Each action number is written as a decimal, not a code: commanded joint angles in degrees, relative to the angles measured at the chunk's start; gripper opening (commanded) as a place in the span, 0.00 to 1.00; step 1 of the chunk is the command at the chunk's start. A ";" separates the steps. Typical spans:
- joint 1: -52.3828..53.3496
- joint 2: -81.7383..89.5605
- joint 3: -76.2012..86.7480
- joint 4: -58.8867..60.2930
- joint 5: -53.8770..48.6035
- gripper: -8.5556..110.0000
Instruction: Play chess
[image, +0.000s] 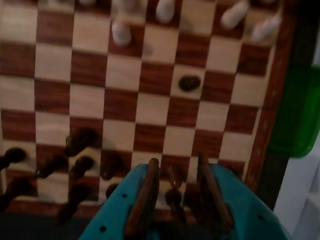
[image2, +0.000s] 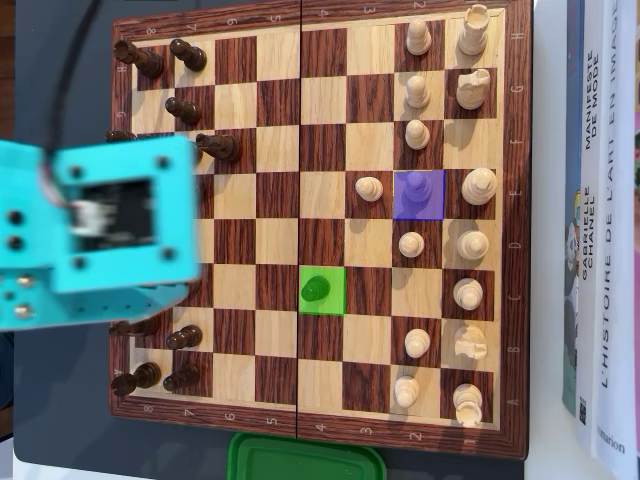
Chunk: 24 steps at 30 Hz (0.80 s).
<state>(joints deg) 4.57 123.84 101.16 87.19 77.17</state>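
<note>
In the wrist view the gripper (image: 176, 167) sits nearest the camera, its two brown fingers (image: 148, 195) spread apart over the near edge of the chessboard (image: 125, 107); a dark piece (image: 174, 192) stands in the gap between them, yet the jaws do not appear to touch it, though blur makes this hard to confirm; nothing is being pinched. To the left of the gripper in that view the other dark pieces (image: 80, 142) crowd the near rows; the overhead view shows the teal arm (image2: 100, 230) covering part of that dark side.

Farther out, a lone dark pawn (image: 189, 83) stands well apart from its fellows, right of centre in the wrist view; the overhead view marks its square in green (image2: 322, 290), and a purple square (image2: 418, 194) with a white pawn on it lies among the white pieces (image2: 470, 240); the meaning of those marks is only a guess, perhaps a piece and a destination. At the far edge in the wrist view the white pieces stand in their rows; a green container (image: 300, 112) lies off the board to the right.

The pawn looks small, light, rigid and smooth, probably wood; it would likely tip or slip under a glancing touch; a hold low on the narrow stem beneath the rounded head, jaws squarely on either side, seems soundest.
</note>
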 joint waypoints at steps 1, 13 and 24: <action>0.53 -5.80 -8.61 2.64 0.26 0.18; 4.39 -27.69 -19.07 5.71 -0.26 0.18; 4.66 -39.55 -26.02 5.62 -0.26 0.18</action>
<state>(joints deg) 9.23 84.46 79.10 92.55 77.17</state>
